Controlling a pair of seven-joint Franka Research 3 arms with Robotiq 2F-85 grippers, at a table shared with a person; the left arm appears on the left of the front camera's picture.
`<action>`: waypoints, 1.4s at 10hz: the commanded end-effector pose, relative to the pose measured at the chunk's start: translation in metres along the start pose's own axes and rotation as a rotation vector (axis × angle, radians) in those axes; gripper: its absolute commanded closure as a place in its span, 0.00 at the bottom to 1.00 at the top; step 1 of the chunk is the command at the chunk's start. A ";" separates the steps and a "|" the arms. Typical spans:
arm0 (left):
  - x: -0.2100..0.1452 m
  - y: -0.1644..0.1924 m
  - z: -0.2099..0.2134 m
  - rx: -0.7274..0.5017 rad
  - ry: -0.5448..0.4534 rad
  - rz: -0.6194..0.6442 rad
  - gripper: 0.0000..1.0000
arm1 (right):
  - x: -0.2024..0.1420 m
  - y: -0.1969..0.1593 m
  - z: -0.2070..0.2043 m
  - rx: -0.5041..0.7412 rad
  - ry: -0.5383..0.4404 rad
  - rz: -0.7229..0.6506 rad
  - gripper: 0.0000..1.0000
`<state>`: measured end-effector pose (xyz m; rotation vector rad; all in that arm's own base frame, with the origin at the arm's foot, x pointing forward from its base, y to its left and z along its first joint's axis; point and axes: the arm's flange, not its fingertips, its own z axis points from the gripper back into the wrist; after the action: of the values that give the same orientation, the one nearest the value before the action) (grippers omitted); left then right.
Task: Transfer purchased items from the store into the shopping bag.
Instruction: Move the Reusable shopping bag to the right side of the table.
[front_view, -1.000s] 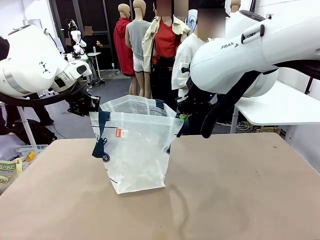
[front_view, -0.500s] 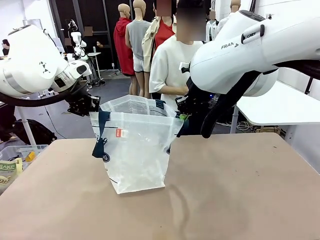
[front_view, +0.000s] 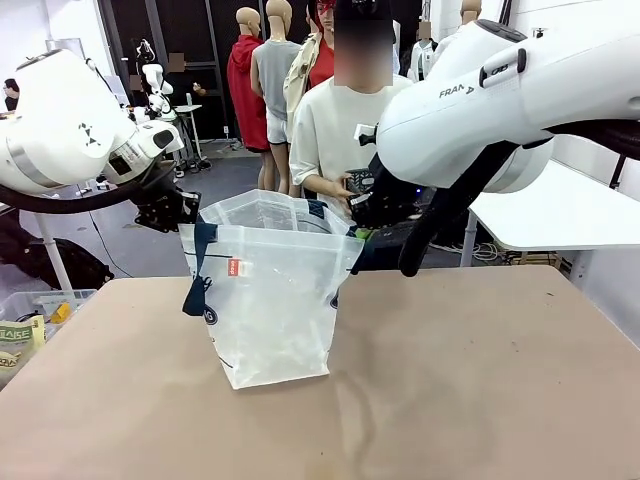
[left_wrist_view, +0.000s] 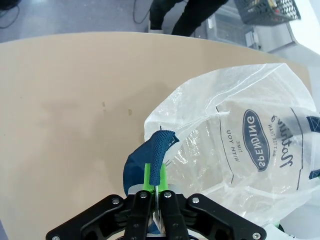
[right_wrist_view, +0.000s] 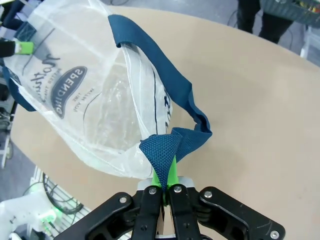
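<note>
A bare tan table (front_view: 480, 380) fills the near ground. Off its left edge sits a clear bin (front_view: 60, 297) of packaged goods, and off its right edge stands a white table (front_view: 560, 215). Behind is a showroom floor. A person (front_view: 345, 130) in a white T-shirt stands at the far edge, just beyond the right gripper. One hand (front_view: 340, 185) holds a dark grey basket at waist height.

The left arm (front_view: 70, 130) comes in from the left with its wrist bent down, and the left gripper (front_view: 178, 212) sits level with the bag's rim. In the left wrist view its green pads (left_wrist_view: 148, 175) are pressed together on a navy strap handle (left_wrist_view: 150, 152), which folds up just past the fingertips.

The shopping bag (front_view: 270, 300) stands upright between the two grippers, mouth open beneath them and base on the table. It has a red tag (front_view: 236, 267) on its near face and a dark oval logo print (left_wrist_view: 255, 140) beyond the left fingertips.

The right arm (front_view: 520, 90) reaches in from the right, with the right gripper (front_view: 362, 238) at the bag's opposite rim. In the right wrist view its jaws are clamped on the second strap handle (right_wrist_view: 167, 145), which loops away ahead of the fingers along the bag's mouth.
</note>
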<state>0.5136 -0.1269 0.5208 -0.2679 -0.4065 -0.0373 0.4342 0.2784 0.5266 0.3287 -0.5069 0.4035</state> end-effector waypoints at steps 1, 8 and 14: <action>0.003 0.014 0.014 0.017 0.003 0.009 1.00 | 0.005 0.014 -0.006 0.036 0.012 0.015 1.00; 0.008 0.030 0.028 0.020 -0.048 0.059 1.00 | 0.007 0.017 -0.013 0.021 0.030 0.019 1.00; 0.008 0.030 0.028 0.020 -0.048 0.059 1.00 | 0.008 0.023 -0.012 0.030 0.011 0.032 1.00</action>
<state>0.5114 -0.0939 0.5396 -0.2631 -0.4422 0.0244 0.4346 0.3057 0.5257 0.3471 -0.4962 0.4454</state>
